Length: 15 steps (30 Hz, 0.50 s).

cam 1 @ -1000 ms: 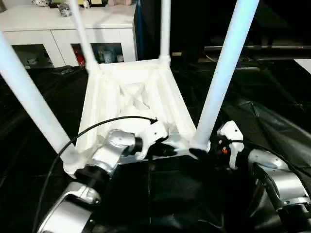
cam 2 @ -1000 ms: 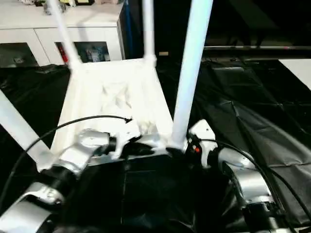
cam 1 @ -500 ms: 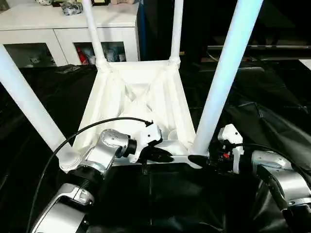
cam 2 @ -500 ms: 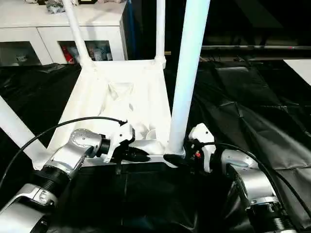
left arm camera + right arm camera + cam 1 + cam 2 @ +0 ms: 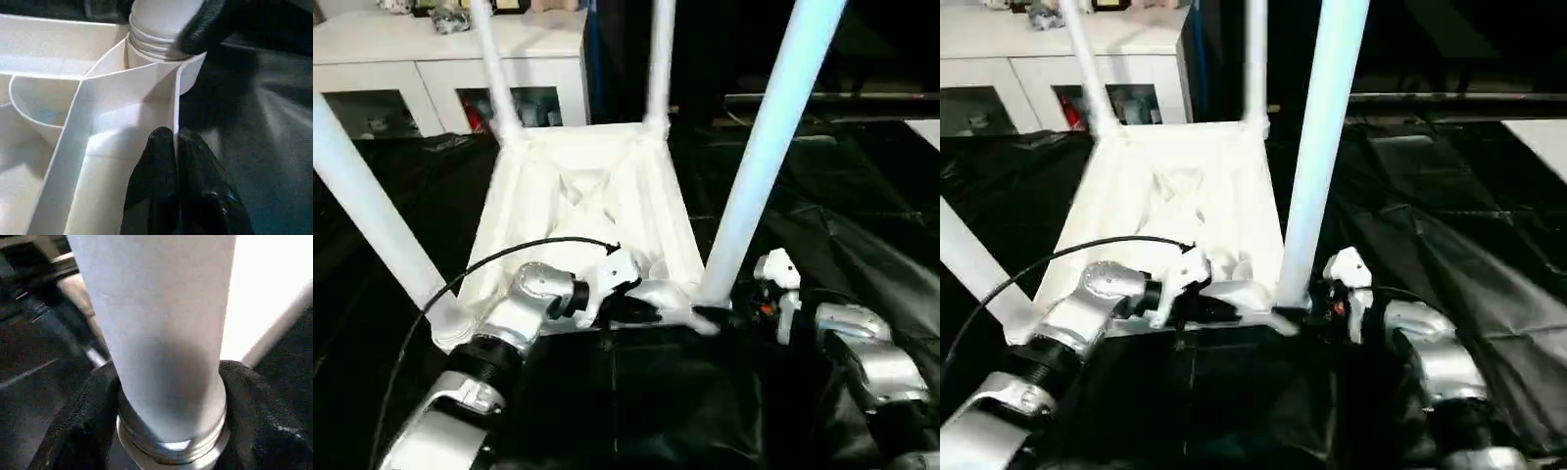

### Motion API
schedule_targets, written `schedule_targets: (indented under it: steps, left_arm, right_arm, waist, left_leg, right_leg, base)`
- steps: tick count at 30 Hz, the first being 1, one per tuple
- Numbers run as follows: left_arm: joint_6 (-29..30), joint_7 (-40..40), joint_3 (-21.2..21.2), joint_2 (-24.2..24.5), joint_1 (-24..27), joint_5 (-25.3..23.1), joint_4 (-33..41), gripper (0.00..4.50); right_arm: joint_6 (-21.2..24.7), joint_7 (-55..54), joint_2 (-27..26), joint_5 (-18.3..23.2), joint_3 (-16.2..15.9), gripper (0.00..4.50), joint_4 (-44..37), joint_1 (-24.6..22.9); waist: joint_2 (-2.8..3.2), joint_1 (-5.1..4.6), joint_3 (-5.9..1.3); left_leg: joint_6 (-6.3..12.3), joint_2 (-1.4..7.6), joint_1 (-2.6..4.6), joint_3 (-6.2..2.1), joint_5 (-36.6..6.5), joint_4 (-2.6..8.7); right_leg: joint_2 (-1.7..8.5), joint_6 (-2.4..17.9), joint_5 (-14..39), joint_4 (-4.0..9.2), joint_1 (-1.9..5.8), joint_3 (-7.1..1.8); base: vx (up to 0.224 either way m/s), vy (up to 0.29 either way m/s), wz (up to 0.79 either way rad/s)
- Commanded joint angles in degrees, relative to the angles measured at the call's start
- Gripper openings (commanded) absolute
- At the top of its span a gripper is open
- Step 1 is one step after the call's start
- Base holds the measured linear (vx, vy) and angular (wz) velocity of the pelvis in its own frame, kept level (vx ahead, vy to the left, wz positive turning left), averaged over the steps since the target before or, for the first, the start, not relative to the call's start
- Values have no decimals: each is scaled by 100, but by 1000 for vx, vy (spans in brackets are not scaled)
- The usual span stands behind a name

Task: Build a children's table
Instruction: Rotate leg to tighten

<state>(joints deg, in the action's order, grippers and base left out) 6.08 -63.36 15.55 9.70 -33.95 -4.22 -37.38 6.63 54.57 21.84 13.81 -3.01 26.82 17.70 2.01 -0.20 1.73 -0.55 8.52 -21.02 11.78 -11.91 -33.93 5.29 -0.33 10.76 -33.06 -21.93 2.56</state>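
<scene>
Head view: white children's table (image 5: 592, 196) lies upside down on black sheet (image 5: 862, 235), four legs up. L wrist view: left claw (image 5: 176, 142) clenched on thin rim wall of the top by corner socket (image 5: 161, 63). R wrist view: right claw (image 5: 168, 431) grasps near right leg (image 5: 161, 333) at its threaded base, a finger each side.

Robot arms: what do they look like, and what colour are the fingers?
Both forearms are shiny silver tubes with ringed joints and darker bands. Each wrist carries a white plastic housing. The left gripper has a thin black cable looping to it; the right gripper shows a small red-orange mark and black wires. The fingers are matte black, rounded and blunt.
</scene>
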Motion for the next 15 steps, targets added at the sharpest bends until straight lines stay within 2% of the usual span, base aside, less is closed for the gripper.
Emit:
schedule_targets:
  steps: [1, 4, 6, 9, 10, 11, 14, 15]
  left_arm:
    - [55, 282, 11, -414, 8, 180, -85, 0]
    - [248, 1038, -14, -836, -83, 46, -203, 0]
    - [315, 1248, -34, -932, -108, 15, -235, 0]
    - [362, 1617, 5, -1095, -200, -98, -364, 0]
    - [354, 1741, 31, -1134, -232, -161, -418, 0]
    - [352, 1800, 44, -1152, -247, -194, -442, 0]
    - [351, 1819, 81, -1158, -244, -268, -438, 0]
    - [314, 1788, 105, -1131, -236, -295, -424, 0]
  right_arm:
    - [120, -690, -287, -324, -181, 272, 514, -111]
    - [-1, -1794, -834, -489, -68, 272, 572, -158]
    - [-10, -2040, -939, -528, -41, 272, 541, -176]
    - [95, -2474, -1132, -668, -75, 272, 261, -212]
    - [154, -2545, -1185, -725, -104, 272, 107, -221]
    - [178, -2581, -1209, -757, -115, 272, 40, -222]
    - [257, -2683, -1212, -829, -110, 272, -122, -182]
    - [340, -2695, -1204, -791, -94, 328, -227, -170]
  waist:
    - [-144, -11, -191]
    - [-173, -74, -184]
    - [-167, -107, -179]
    - [-169, -105, -179]
    - [-140, -101, -186]
    - [-157, -109, -181]
    - [-145, -97, -198]
    - [-142, -94, -203]
  left_leg:
    - [283, 496, 64, -253, -1744, 475]
    - [158, 485, 41, -284, -1920, 505]
    - [105, 477, 67, -290, -2057, 501]
    - [142, 465, 67, -282, -2090, 500]
    - [161, 461, 56, -291, -2051, 505]
    - [175, 458, 41, -285, -2026, 513]
    - [238, 463, 32, -282, -1968, 510]
    - [246, 465, 31, -282, -1952, 508]
  right_leg:
    - [414, 1311, 2387, 489, 96, -224]
    - [407, 1159, 2653, 513, 93, -218]
    - [405, 1091, 2814, 539, 60, -220]
    - [398, 999, 2905, 573, 41, -231]
    - [398, 966, 2878, 570, 54, -232]
    - [384, 938, 2847, 579, 55, -232]
    - [392, 1007, 2608, 557, 65, -234]
    - [397, 1026, 2558, 551, 70, -234]
  base:
    - [0, 0, 0]
    - [0, 0, 0]
    - [0, 0, 0]
    - [0, 0, 0]
    - [0, 0, 0]
    - [0, 0, 0]
    - [0, 0, 0]
    - [0, 0, 0]
